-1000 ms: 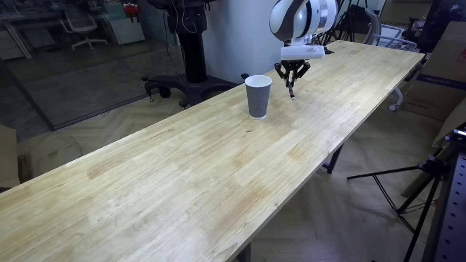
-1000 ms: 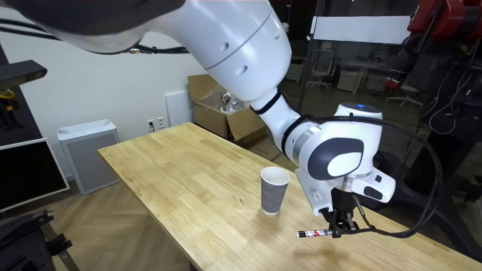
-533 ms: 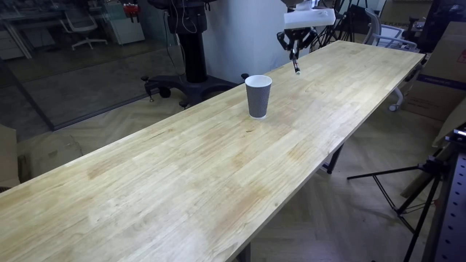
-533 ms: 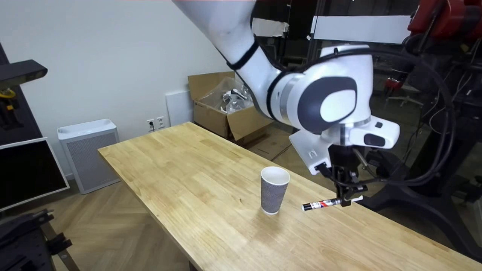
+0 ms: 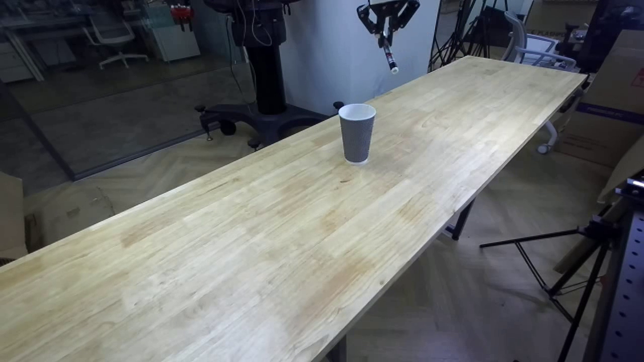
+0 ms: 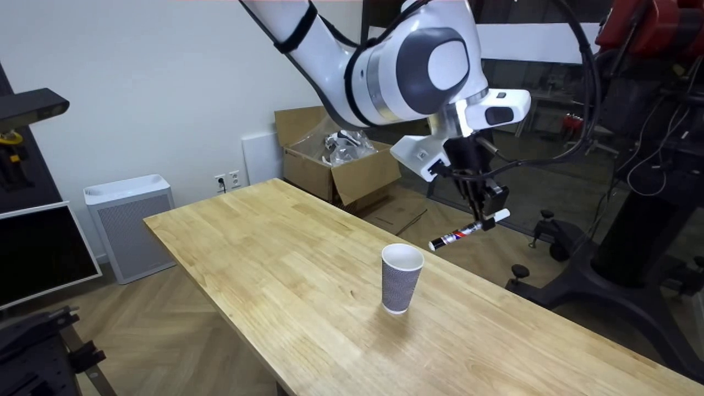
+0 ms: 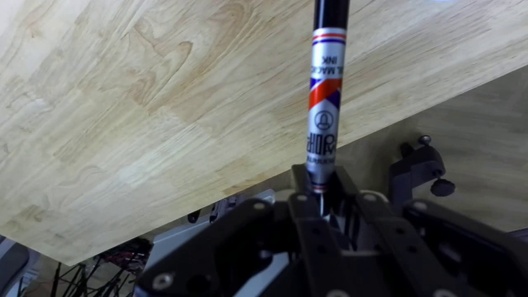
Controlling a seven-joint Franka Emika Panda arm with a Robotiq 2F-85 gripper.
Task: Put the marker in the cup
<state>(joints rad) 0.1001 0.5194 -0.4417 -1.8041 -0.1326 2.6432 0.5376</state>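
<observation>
Two fingers [image 7: 299, 179] of the gripper [image 7: 321, 175], a narrow gap apart, hold the marker [image 6: 461, 232] between them, aslant in the air, black end the lower, outside the cup [image 6: 400, 283] and, in the wrist view, across a long edge of the tabletop [image 5: 282, 236]. The cup is upright on the tabletop, well apart from the visible corners and nearer that edge, the one facing the stand [image 5: 270, 80]. In an exterior view, a box [image 6: 308, 176] sits just off the far corner of that edge.
</observation>
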